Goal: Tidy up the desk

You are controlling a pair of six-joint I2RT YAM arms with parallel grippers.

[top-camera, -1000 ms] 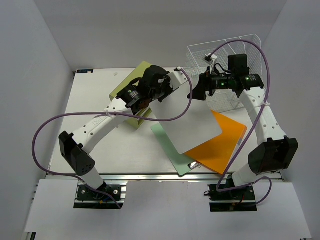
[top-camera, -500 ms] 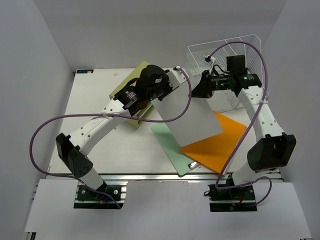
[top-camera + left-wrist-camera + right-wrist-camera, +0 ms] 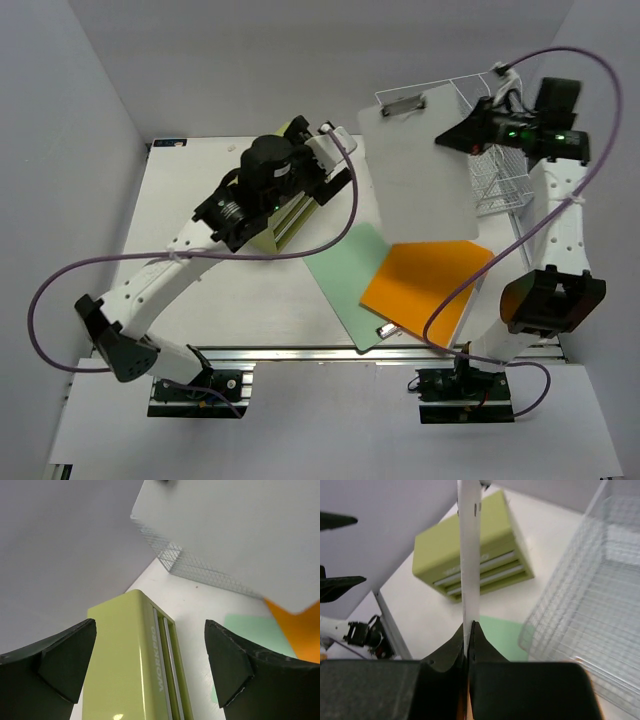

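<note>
The white desk (image 3: 180, 180) carries an olive-green drawer box (image 3: 283, 226), a green sheet (image 3: 345, 272) and an orange sheet (image 3: 432, 285). My right gripper (image 3: 458, 136) is shut on the edge of a white clipboard (image 3: 418, 170). It holds the board up in the air in front of the wire tray rack (image 3: 500, 182). In the right wrist view the clipboard (image 3: 469, 555) stands edge-on between the pressed fingers of that gripper (image 3: 471, 628). My left gripper (image 3: 150, 660) is open and holds nothing. It hovers over the drawer box (image 3: 127, 665), apart from the clipboard (image 3: 240, 535).
The wire tray rack (image 3: 592, 595) stands at the back right corner, close behind the raised board. The green sheet (image 3: 250, 630) and orange sheet (image 3: 300, 625) overlap near the front rail (image 3: 330, 350). Grey walls close in the left and back.
My left gripper let go of the clipboard, opened and drew back over the drawer box. My right gripper shut on the board and lifted it off the sheets toward the rack.
</note>
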